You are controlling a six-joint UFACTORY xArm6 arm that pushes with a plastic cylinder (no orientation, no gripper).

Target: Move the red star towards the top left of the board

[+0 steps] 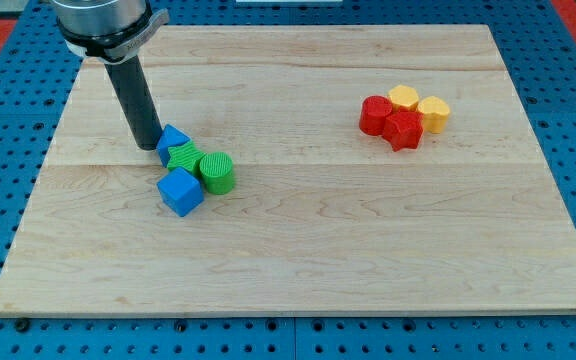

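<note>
1. While my tip [149, 146] sits at the view's left, touching the small blue block [173, 137] beside the green star [184, 157], green cylinder [217, 172] and blue cube [180, 191], the red star [403, 129] lies well apart at the view's right.
2. It is hemmed in by the red block [375, 114] and two yellow blocks [403, 97] [434, 112].
3. No fingers exist; the rod simply pushes.
4. Best approach, I judge: circle to the star's lower right, then push across the table [298, 250] diagonally up-left.

The board [298, 230] was pale, matt wood with visible grain. The rod ending in my tip [149, 148] looked dark and faintly glossy. Beside my tip, the green cylinder [217, 172] showed ribbed, matt plastic
</note>
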